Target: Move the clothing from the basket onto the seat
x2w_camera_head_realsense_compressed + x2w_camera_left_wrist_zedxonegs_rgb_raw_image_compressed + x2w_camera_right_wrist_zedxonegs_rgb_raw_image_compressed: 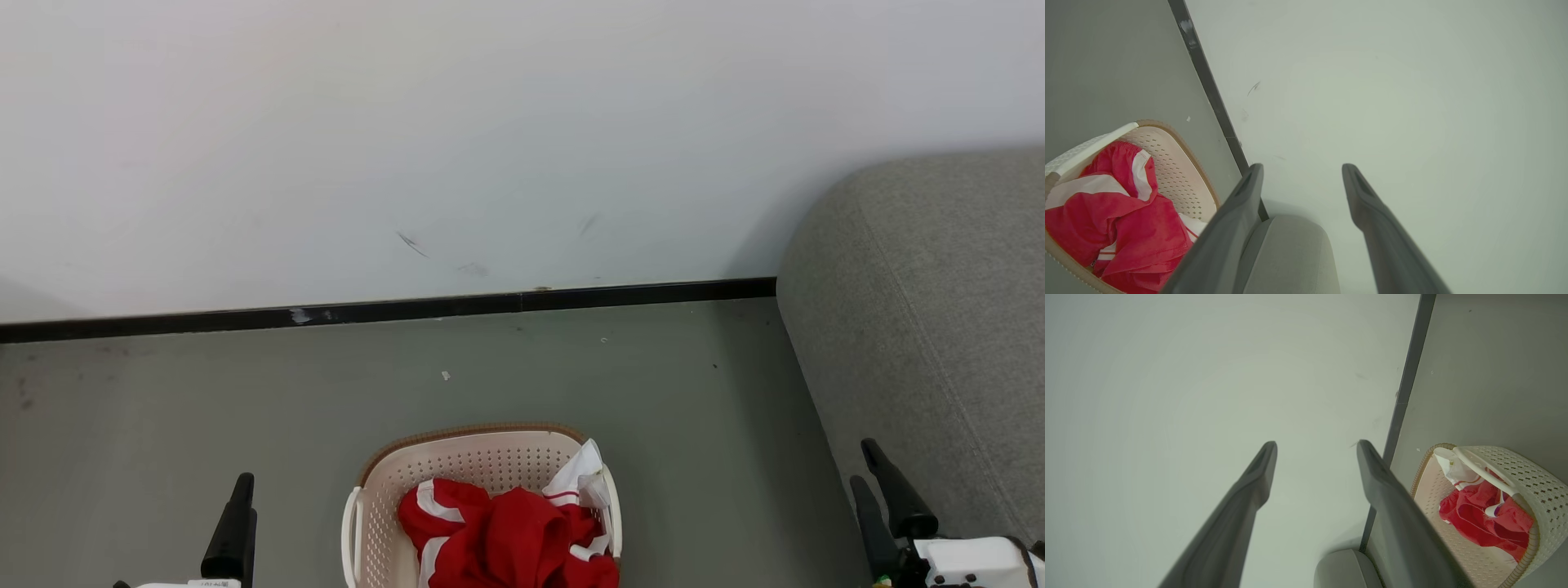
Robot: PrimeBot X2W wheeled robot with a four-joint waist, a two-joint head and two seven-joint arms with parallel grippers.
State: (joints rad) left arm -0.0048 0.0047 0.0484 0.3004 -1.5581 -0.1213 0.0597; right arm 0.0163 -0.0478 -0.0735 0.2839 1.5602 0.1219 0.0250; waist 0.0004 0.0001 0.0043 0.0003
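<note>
Left gripper [1302, 169]: 2 fingers spread wide, nothing between them. It hangs low on the robot's left, off the basket, fingertips aimed at the wall [490, 122]. Right gripper [1317, 445]: same, wide and empty, low on the right, close by the seat's front edge. Neither touches anything. The open jaws read as a ready pose before the 1st grab.

The basket [457, 461] stands upright on the grey floor [204, 408], between the 2 grippers and about centred, so either arm could likely reach in from above. The clothing [506, 539] is inside it, a bunched red heap with white stripes, piled toward the near and right side. Raised folds on top should give an easy pinch point. A white piece sits at the right rim, cloth or label, cannot tell.

The seat [922, 327] is a big grey cushion to the right of the basket, apart from it and against the wall. No red shows on the part in view. Judgement: transfer not begun. The right arm looks better placed, with a shorter carry to the seat.

Risk: loose fabric may snag on the rim or a handle and drag the light basket.
</note>
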